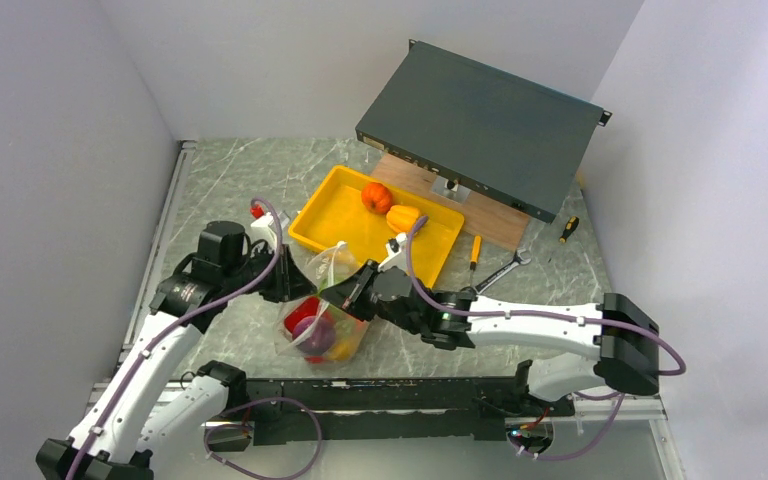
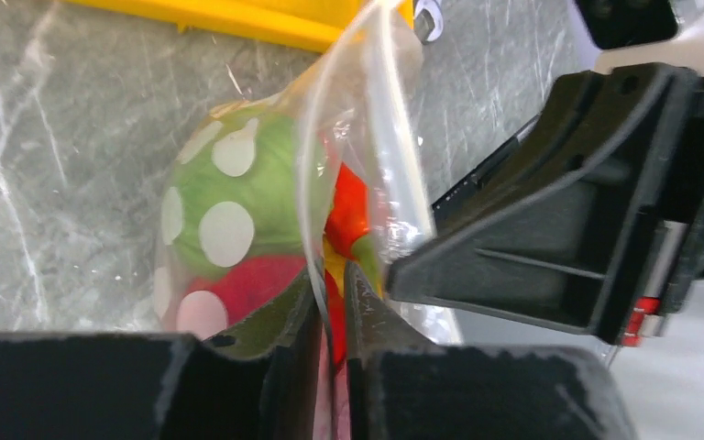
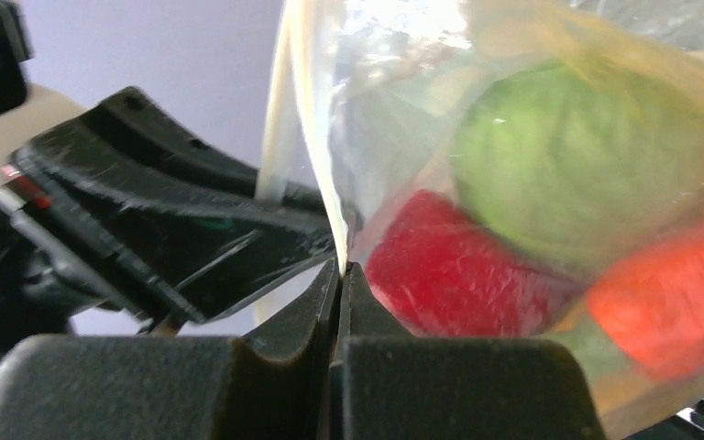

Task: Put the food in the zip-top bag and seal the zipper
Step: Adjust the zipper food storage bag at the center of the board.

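The top camera is looking down from above and behind the arms [image 1: 140, 365], taking in the whole worktop [image 1: 240, 180] from afar. The left wrist camera is peering along the left tool [image 2: 330, 272], very close to the zip-top bag [image 2: 238, 202]. The right wrist camera is facing it from the other side over the right tool [image 3: 339, 266], seemingly tilting downward. All three are sharing that bag.
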`<state>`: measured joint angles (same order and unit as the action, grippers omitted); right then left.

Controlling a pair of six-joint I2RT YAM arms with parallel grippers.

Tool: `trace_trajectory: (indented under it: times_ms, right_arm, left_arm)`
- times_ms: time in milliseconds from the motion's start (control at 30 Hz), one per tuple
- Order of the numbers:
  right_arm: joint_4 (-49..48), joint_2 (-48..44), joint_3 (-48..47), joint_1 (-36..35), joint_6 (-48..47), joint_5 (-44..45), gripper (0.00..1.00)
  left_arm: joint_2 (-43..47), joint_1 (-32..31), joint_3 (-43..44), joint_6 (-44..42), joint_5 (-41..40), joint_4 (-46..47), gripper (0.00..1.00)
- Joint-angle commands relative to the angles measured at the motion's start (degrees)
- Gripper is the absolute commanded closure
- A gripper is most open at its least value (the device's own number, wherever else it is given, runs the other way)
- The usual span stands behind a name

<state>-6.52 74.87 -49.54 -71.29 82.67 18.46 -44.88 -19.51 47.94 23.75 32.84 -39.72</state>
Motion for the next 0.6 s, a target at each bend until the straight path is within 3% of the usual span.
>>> trace_trajectory:
  times_ms: [0,200,433,567]
  right_arm:
    - [-4.2,1.9,-1.2,0.3,2.3,1.1,1.00]
    - [-3.9,3.1,-3.0,0.3,3.5,2.6,1.00]
    - [-3.3,3.6,-6.1,0.2,6.2,4.0,1.00]
    - [-3.2,2.8,-6.9,0.4,6.9,5.0,1.00]
  left_arm:
    - [2.1,-1.3,1.8,-1.2,3.3,2.8,0.76]
    - [4.9,-2.9,5.2,-6.2,-1.1,-1.4,0.31]
    - [3.4,-11.7,6.0,-9.6,-14.0,-4.7,0.21]
    - [3.2,-15.7,5.4,-10.9,-19.6,-5.1,0.21]
